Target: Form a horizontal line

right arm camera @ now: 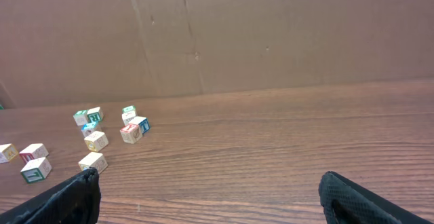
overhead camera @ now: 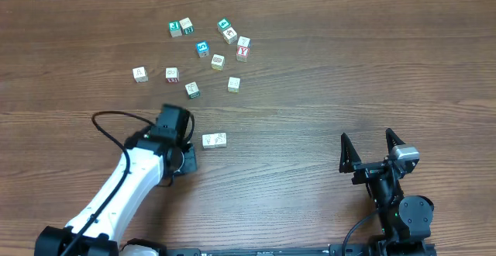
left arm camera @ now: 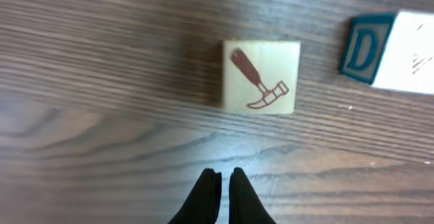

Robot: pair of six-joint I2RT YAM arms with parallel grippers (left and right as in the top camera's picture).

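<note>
On table (overhead camera: 325,93) | horizontal line (overhead camera: 214,140): two cubes touching | left tool (left arm camera: 224,176) closed, empty | right tool (overhead camera: 366,136) spread wide

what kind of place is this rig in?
Probably a lab or data-collection bench, not a home: a bare wood-grain table, a plain cardboard backdrop behind it, and toy cubes scattered as props.

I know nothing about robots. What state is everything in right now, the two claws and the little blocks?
Left gripper: shut, holding nothing.
Right gripper: open, empty.
Hammer cube: lying flat, hammer face up, untouched, just ahead of the left gripper.
Row of two cubes: touching side by side, not held.
Scattered cubes: loose, not lined up.
</note>
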